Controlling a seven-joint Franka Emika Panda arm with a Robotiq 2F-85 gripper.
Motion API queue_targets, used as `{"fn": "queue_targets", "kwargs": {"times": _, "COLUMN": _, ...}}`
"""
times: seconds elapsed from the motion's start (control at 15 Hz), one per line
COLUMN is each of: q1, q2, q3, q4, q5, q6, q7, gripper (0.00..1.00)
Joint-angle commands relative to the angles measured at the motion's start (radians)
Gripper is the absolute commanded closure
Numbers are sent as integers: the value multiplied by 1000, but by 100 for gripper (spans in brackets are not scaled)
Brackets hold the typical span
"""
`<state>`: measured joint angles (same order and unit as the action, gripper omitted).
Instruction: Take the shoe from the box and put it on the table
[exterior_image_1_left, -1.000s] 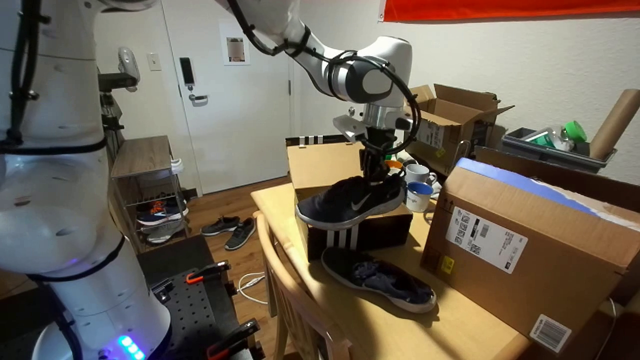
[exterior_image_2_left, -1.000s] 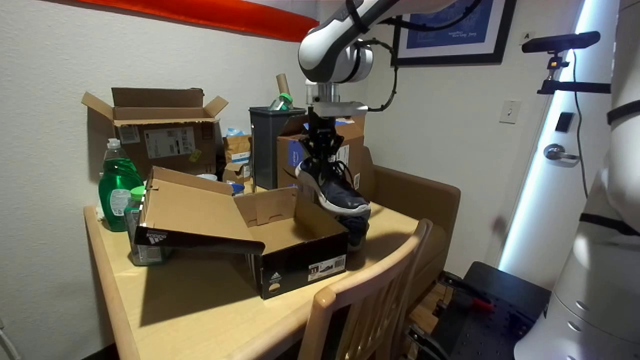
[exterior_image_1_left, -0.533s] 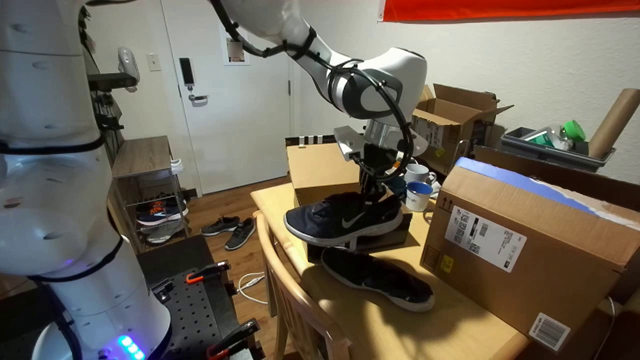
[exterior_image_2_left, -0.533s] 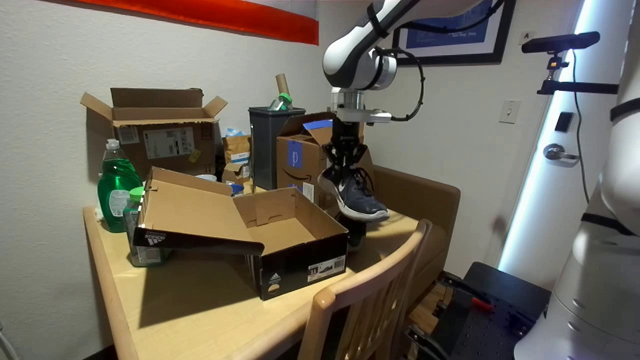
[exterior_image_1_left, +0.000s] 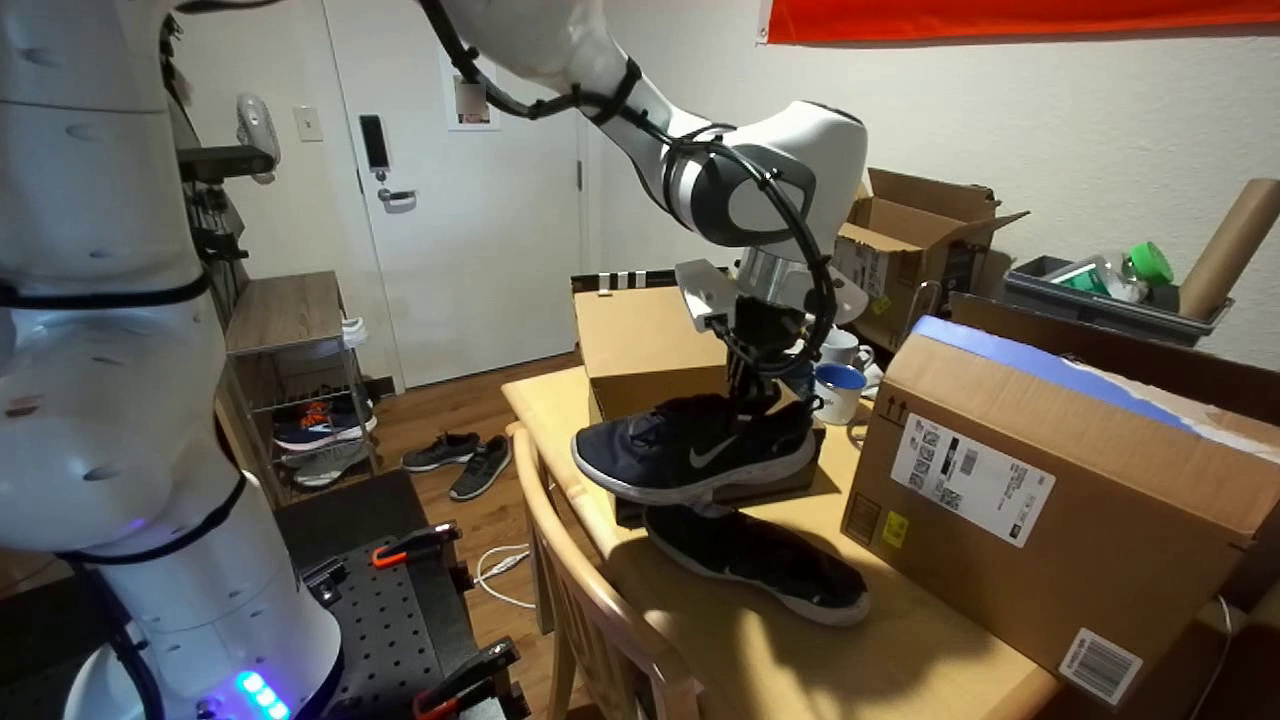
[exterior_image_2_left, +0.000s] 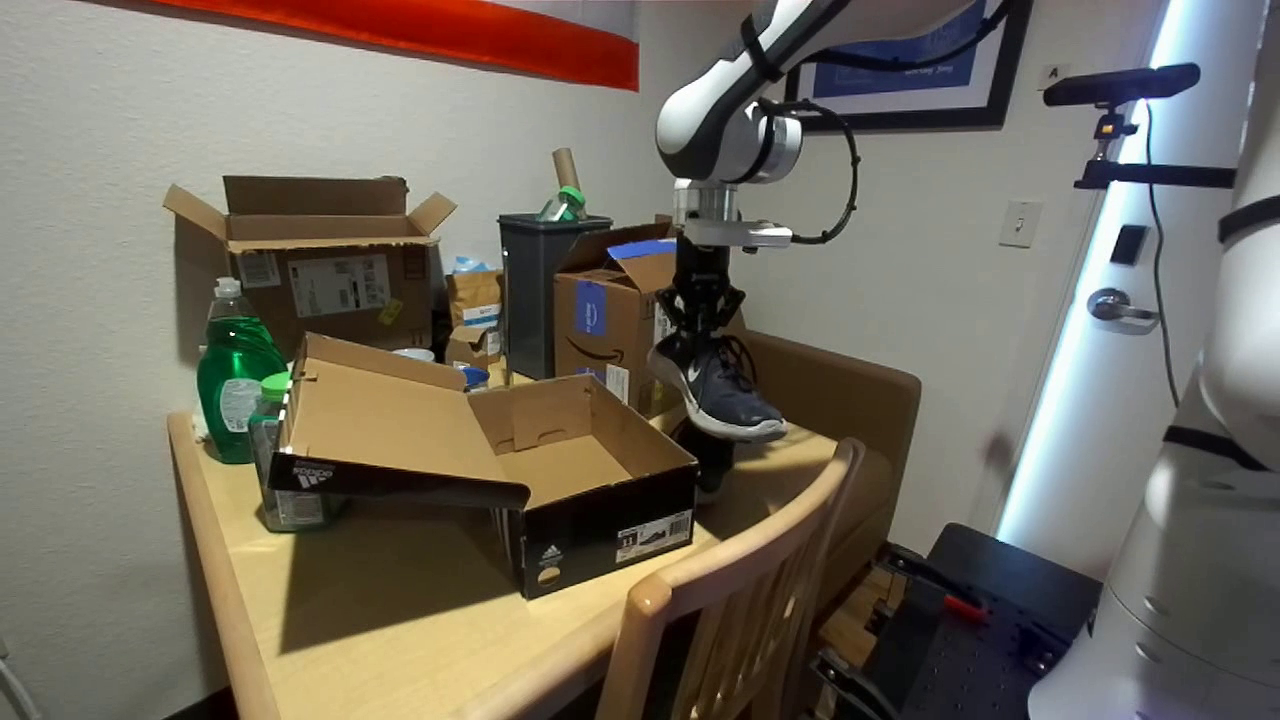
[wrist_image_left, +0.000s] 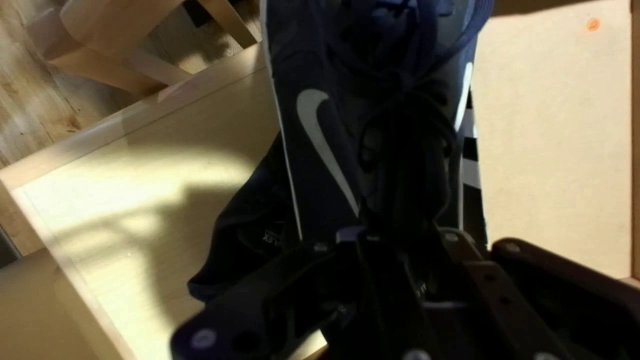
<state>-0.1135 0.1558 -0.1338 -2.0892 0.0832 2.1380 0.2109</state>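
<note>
Gripper (exterior_image_2_left: 697, 335): clamped on held shoe (exterior_image_1_left: 690, 450)
Held shoe: dark, pale-soled, suspended above table (exterior_image_2_left: 400, 630)
Other shoe (exterior_image_1_left: 757, 565): on table, just beside box (exterior_image_2_left: 590, 550)
Box: lid (exterior_image_2_left: 390, 420) folded back

Jaws clamp a navy sneaker (exterior_image_1_left: 675, 452) aloft in front of the open shoebox (exterior_image_1_left: 650, 335). The matching shoe (exterior_image_1_left: 758, 562) lies on the tabletop (exterior_image_1_left: 830, 670) beside the shoebox; beyond the shoebox stands a blue-lined mug (exterior_image_1_left: 835, 404).
</note>
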Motion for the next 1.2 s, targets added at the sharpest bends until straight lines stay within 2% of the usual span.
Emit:
{"fn": "queue_targets", "kwargs": {"times": 0.0, "q1": -50, "q2": -32, "q3": -44, "q4": -32, "q5": -18, "q6": 37, "q7": -71, "gripper": 96}}
{"fn": "queue_targets", "kwargs": {"times": 0.4, "q1": -120, "q2": 12, "q3": -100, "q4": 29, "q5": 25, "q6": 5, "q7": -104, "gripper": 96}}
{"fn": "queue_targets", "kwargs": {"times": 0.8, "q1": -162, "q2": 79, "q3": -115, "q4": 33, "q5": 161, "q6": -16, "q7": -31, "gripper": 96}}
{"fn": "queue_targets", "kwargs": {"times": 1.13, "q1": -192, "q2": 154, "q3": -131, "q4": 24, "q5": 288, "q6": -12, "q7": 90, "gripper": 96}}
